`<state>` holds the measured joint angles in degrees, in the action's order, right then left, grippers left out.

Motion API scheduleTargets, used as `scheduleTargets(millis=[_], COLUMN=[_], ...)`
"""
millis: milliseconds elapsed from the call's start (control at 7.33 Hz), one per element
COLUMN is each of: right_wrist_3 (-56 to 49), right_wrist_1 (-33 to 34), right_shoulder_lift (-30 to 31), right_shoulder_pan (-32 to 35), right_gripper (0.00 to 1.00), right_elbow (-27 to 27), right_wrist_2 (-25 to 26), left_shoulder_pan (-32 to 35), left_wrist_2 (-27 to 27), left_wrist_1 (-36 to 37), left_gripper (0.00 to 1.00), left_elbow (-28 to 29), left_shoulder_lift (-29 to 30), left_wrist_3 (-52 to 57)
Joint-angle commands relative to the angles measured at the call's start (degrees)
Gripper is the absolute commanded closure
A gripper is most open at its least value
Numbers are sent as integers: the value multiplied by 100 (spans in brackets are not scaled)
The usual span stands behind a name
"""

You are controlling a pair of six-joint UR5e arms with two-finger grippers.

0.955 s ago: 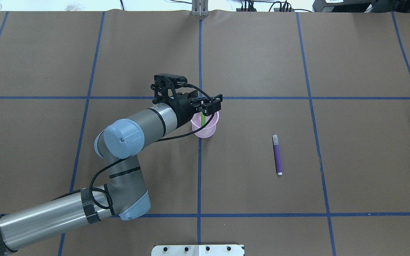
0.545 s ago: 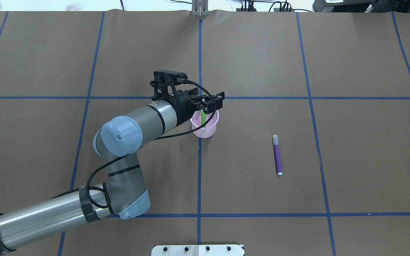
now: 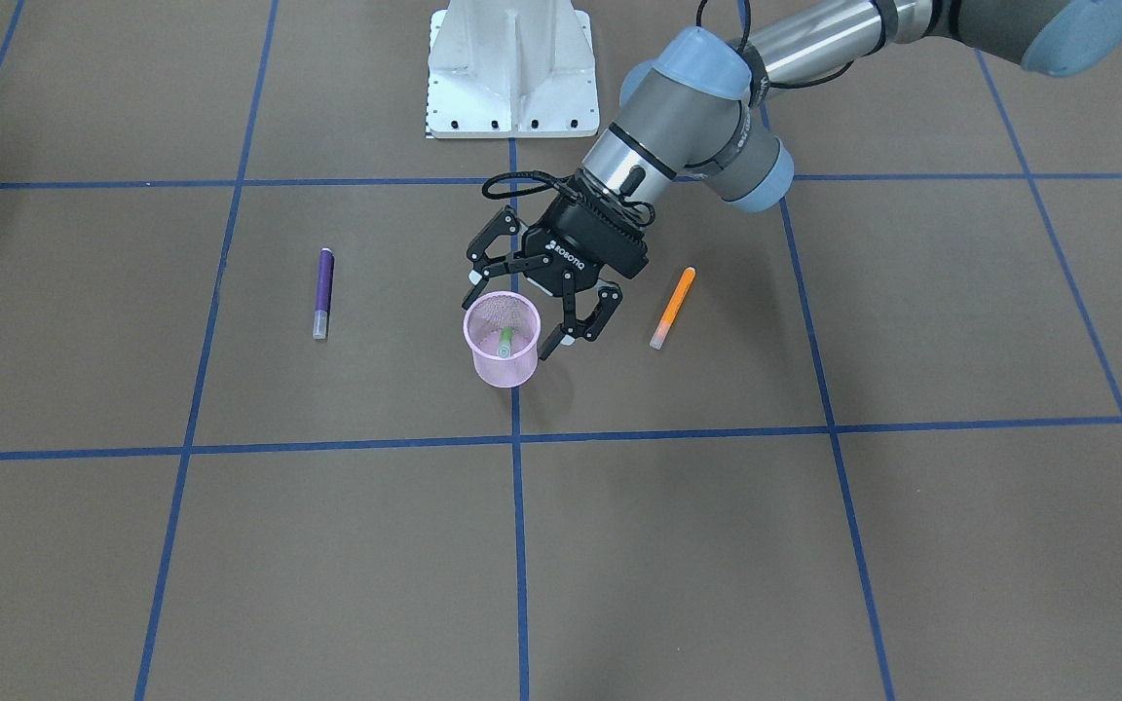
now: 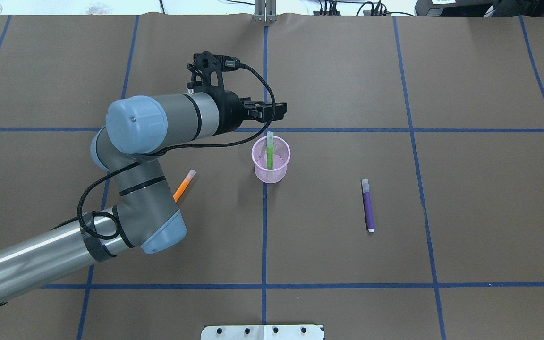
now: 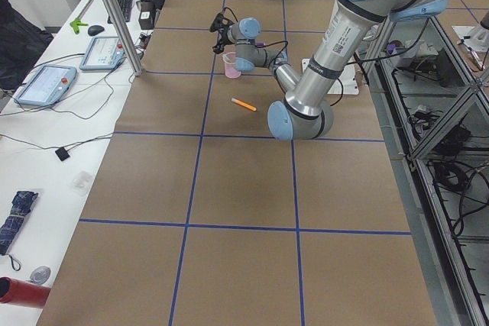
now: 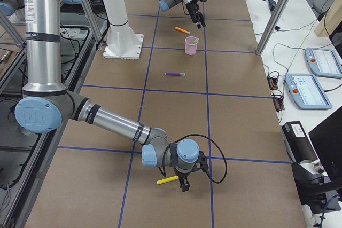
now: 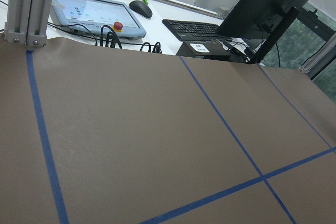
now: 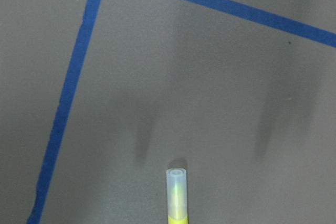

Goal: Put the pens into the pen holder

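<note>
Overhead exterior: green pen [image 4: 269, 153] upright in pen holder [image 4: 272, 177]; orange pen [image 4: 182, 185], purple pen [image 4: 368, 208] flat on tabletop [image 4: 480, 212]. L fingers [image 3: 585, 316] spread, empty, near holder; R fingers [image 6: 183, 186] by yellow pen [image 6: 167, 180] (grip: can't tell). Prob. light, stiff, slick barrels; pinch mid-body.

The only legible marking is the white brand name "ROBOTIQ" on the left gripper [image 3: 520, 313], on its black body.

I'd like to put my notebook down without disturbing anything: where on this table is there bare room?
Bare paper lies between the pen holder and the purple pen, and wider still beyond that pen. Crowded: around the holder, where the open left gripper hangs, and by the orange pen beside the left arm.
</note>
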<state>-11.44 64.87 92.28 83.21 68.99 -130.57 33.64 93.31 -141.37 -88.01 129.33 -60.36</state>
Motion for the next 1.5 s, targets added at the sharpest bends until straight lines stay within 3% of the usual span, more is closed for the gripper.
scheduleTargets(millis=[0, 273, 682, 1091, 1364], right_wrist_3=[10, 19, 28, 28, 28], right_wrist_1=[-18, -18, -18, -9, -9], right_shoulder_lift=[1, 1, 1, -8, -43], right_shoulder_pan=[-129, -243, -253, -270, -288], right_gripper=[1, 3, 22, 24, 33], right_elbow=[-18, -35, -123, -193, -237], right_wrist_2=[31, 84, 84, 67, 67], left_shoulder_pan=[161, 213, 231, 231, 231], left_wrist_2=[363, 425, 434, 434, 434], left_wrist_1=[461, 461, 470, 470, 470], left_gripper=[1, 1, 1, 1, 1], left_elbow=[-225, -225, -225, -225, -216], left_shoulder_lift=[-5, -22, -57, -66, -66], left_wrist_3=[-2, 6, 6, 6, 6])
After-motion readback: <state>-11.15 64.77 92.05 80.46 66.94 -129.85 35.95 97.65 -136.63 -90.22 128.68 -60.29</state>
